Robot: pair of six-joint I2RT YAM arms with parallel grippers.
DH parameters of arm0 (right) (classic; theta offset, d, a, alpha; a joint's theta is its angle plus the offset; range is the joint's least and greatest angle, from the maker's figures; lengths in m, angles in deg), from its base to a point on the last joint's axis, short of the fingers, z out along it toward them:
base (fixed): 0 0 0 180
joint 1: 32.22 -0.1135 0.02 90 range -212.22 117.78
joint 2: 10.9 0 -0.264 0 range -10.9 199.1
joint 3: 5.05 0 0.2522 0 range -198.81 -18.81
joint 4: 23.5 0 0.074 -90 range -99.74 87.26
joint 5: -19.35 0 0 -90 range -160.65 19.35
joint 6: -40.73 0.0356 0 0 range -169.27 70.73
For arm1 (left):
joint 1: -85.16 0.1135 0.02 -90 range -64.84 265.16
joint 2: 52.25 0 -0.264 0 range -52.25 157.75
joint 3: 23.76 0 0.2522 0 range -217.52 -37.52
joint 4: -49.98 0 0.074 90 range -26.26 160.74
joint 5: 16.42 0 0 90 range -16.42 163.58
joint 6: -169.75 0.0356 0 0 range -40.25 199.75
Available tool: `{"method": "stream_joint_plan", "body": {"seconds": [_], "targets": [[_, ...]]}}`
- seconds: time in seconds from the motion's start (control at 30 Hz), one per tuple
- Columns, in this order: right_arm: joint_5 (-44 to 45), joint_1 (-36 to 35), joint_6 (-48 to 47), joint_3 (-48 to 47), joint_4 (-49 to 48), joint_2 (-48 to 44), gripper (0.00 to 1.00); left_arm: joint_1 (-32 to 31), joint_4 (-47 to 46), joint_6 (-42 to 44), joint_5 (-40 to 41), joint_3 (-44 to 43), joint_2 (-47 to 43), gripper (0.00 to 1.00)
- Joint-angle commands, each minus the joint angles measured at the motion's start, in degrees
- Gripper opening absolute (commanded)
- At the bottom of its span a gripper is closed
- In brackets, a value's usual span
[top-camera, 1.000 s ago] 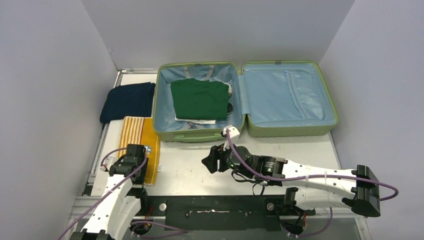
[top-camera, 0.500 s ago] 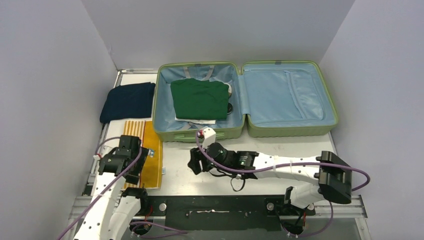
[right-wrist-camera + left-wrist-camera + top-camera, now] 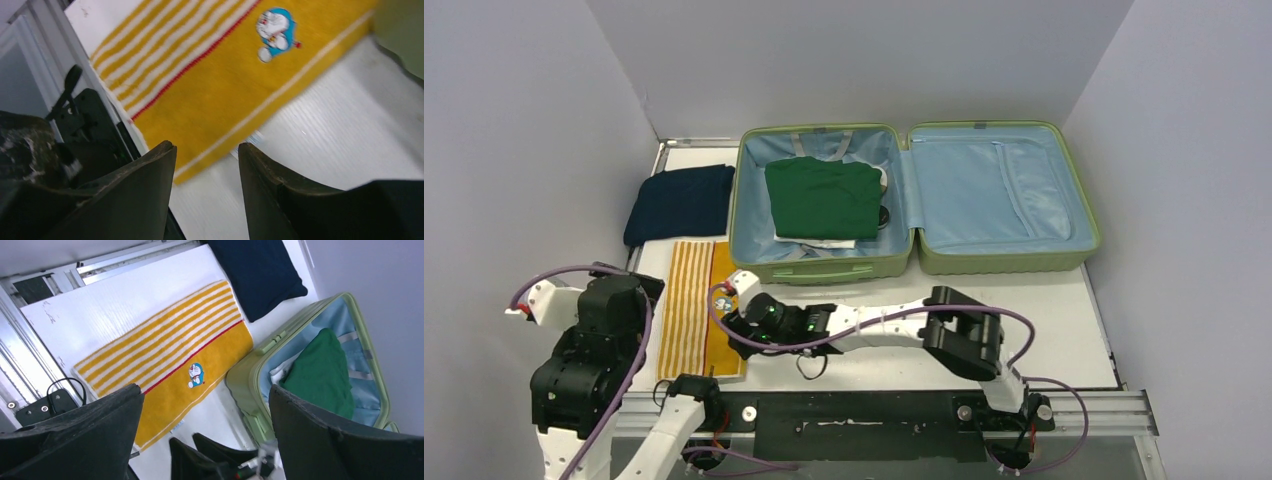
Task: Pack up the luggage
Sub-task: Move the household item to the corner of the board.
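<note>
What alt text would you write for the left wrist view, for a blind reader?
A yellow striped towel lies flat on the white table beside the open luggage, which holds a folded green garment. A folded navy cloth lies beyond the towel; the open left gripper frames the view.

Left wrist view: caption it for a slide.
Open luggage holding a green garment, yellow striped towel flat beside it.
</note>
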State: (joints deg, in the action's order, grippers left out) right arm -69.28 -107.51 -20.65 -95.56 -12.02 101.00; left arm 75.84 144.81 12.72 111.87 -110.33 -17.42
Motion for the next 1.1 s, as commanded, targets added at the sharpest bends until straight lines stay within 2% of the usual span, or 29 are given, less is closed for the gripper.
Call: {"method": "stream_joint_plan", "body": {"seconds": [0.0,0.17,0.3,0.4,0.8,1.07], "targets": [[-2.6,-2.3,-3.1,-10.6,-4.6,6.9,0.48,-0.7,3.5,1.7,3.8,-3.9,-0.9,0.94],[-4.9,-2.5,-4.5,-19.6,-4.1,16.0,0.39,-0.9,4.1,2.2,3.3,-3.4,-2.8,0.94],[-6.2,-2.5,-7.6,-27.1,0.3,23.3,0.35,-1.3,4.0,2.2,3.0,-0.9,-4.4,0.94],[-5.4,-2.2,-7.8,-27.6,4.1,24.5,0.32,-1.4,4.0,2.3,2.9,0.4,-5.2,0.94],[5.7,-0.6,-4.1,6.5,5.6,7.1,0.26,-1.5,-1.2,2.9,-1.3,9.6,-6.8,0.93],[10.2,2.2,-0.1,22.7,7.5,-5.3,0.25,-1.6,-7.3,4.4,-6.6,17.5,-6.5,0.92]]}}
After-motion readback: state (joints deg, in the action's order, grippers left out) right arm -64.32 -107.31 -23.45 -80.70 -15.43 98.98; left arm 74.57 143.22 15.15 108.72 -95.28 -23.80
